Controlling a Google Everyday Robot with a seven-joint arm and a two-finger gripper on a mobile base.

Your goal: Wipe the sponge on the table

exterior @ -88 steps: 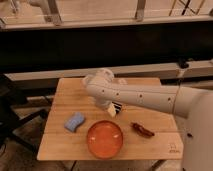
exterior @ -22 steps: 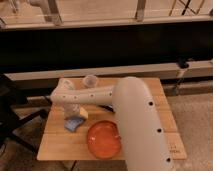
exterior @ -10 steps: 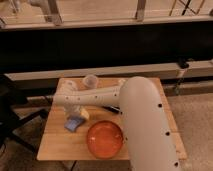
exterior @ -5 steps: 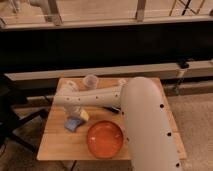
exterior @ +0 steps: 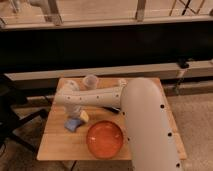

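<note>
The small light-blue sponge (exterior: 73, 124) lies on the left part of the light wooden table (exterior: 55, 146), just left of the orange plate. My white arm reaches across the table from the right and bends down at its left end. The gripper (exterior: 77, 115) sits right over the sponge's upper edge, touching or nearly touching it. The arm's end hides part of the sponge.
A round orange plate (exterior: 105, 139) rests at the table's front middle. A clear cup (exterior: 90, 81) stands at the back edge. A dark object (exterior: 112, 108) shows under my arm. A black chair (exterior: 10, 112) stands left of the table.
The arm's bent end has edged slightly to the right over the last second. The sponge stays in about the same spot.
</note>
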